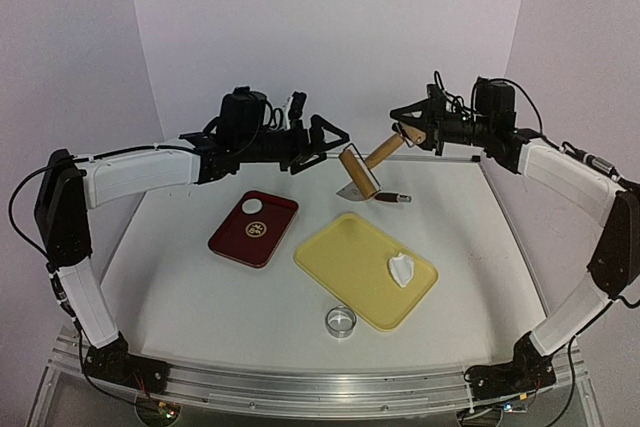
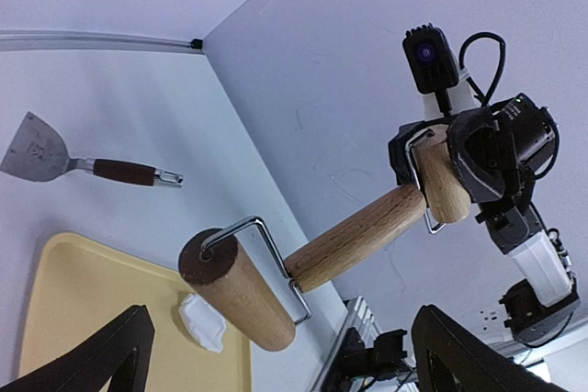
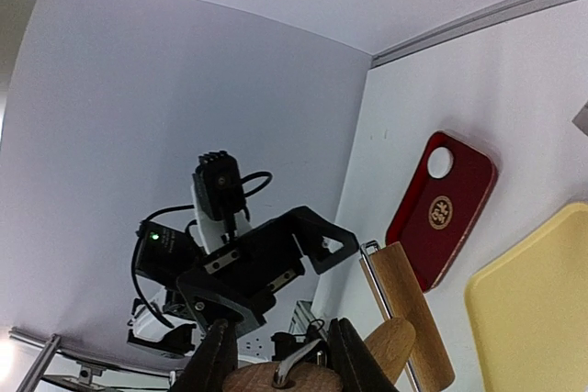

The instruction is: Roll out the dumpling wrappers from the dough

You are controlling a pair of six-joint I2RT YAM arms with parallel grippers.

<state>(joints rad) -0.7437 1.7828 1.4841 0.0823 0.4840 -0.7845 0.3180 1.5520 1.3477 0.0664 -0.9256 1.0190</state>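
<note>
The dough (image 1: 400, 269) is a small white lump on the yellow tray (image 1: 340, 252); it also shows in the left wrist view (image 2: 202, 323). One dumpling wrapper (image 1: 252, 206), a small white disc, lies on the red tray (image 1: 240, 242). A wooden rolling pin (image 1: 358, 175) hangs tilted above the table's back. My right gripper (image 1: 412, 125) is shut on its small end roller (image 3: 280, 379). My left gripper (image 1: 335, 137) stands open just left of the big roller (image 2: 243, 291), with nothing between its fingers (image 2: 119, 355).
A shiny ring cutter (image 1: 341, 321) sits near the front edge, before the yellow tray. A metal scraper with a dark handle (image 1: 372, 194) lies on the table behind that tray, under the rolling pin. White walls close in the back and sides.
</note>
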